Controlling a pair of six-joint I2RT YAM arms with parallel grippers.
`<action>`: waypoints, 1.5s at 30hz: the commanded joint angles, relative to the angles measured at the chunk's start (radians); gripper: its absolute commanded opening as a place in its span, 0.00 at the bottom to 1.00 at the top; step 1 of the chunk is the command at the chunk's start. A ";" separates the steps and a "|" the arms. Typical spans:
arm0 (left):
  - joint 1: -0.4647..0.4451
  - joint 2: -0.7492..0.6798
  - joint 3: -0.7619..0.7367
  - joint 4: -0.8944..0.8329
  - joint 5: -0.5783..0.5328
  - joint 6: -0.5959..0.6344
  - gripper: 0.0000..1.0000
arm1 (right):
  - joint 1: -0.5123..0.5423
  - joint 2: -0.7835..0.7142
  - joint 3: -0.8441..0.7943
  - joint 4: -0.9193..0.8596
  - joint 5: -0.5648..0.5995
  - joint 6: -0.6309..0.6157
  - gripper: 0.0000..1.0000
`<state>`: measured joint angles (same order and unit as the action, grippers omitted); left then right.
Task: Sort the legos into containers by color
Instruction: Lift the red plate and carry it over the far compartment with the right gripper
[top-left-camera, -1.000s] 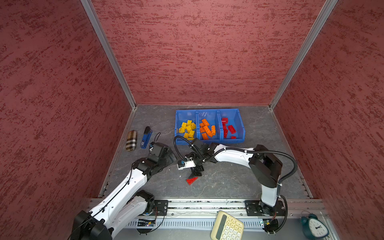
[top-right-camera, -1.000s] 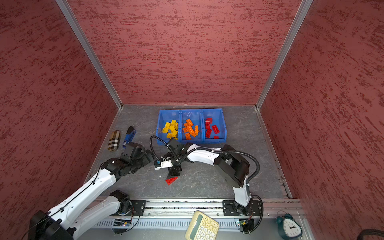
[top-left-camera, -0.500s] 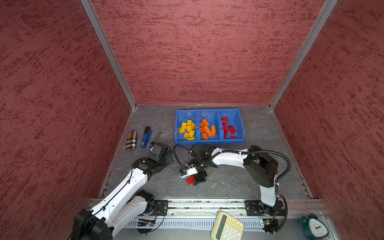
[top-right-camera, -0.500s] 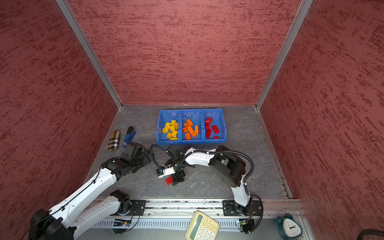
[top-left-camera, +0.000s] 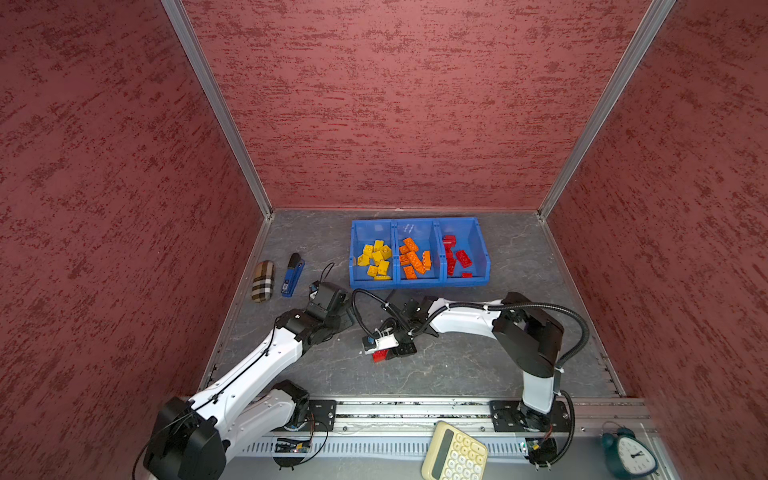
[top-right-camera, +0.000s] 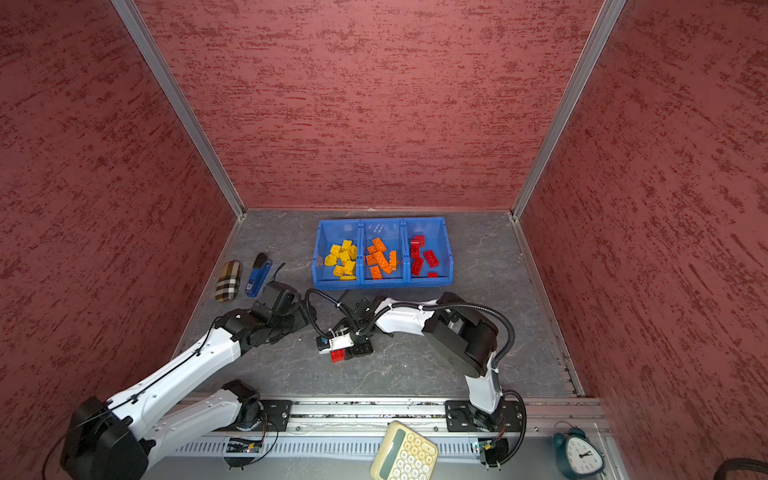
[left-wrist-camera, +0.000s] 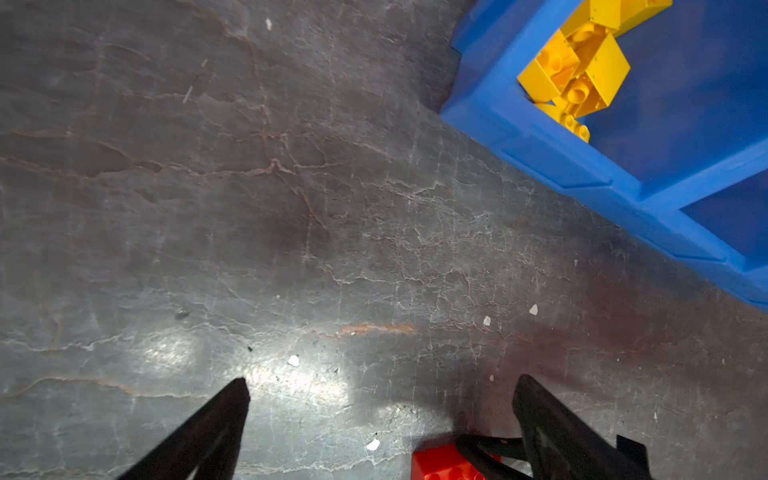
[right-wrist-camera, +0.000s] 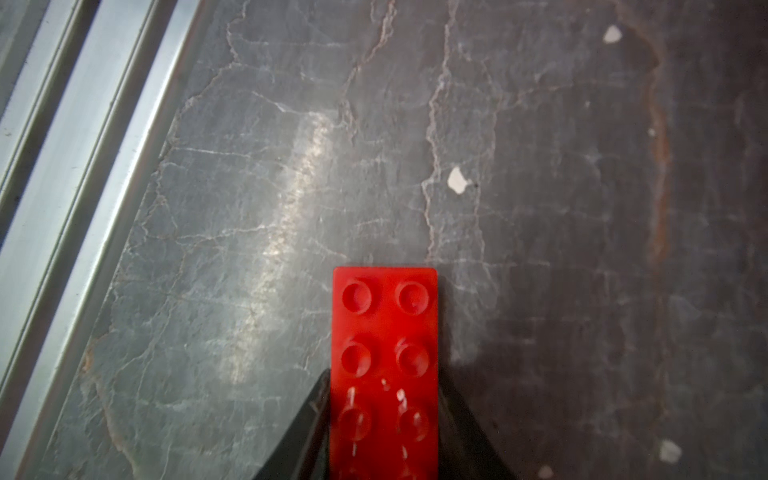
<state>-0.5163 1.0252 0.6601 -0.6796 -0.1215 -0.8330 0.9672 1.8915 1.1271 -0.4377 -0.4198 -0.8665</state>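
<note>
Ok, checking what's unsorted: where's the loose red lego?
The red lego sits near the middle of both top views, in front of the bins, in the right gripper.

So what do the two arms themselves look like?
The left arm and right arm have smooth white shells with chunky black joints. A ribbed black hose loops over the right one. The left gripper and right gripper each end in two tapering black fingers.
</note>
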 joint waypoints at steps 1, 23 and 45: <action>-0.047 0.058 0.060 0.040 -0.041 0.024 1.00 | -0.046 -0.087 -0.068 0.063 0.043 0.080 0.32; -0.275 0.357 0.302 0.346 0.133 0.315 0.99 | -0.557 -0.626 -0.410 0.450 0.027 0.773 0.22; -0.261 0.258 0.199 0.499 0.147 0.326 0.99 | -0.716 0.043 0.309 0.141 0.564 0.952 0.26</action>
<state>-0.7826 1.3109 0.8726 -0.1848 0.0532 -0.5076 0.2535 1.9137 1.3788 -0.2115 0.0547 0.1066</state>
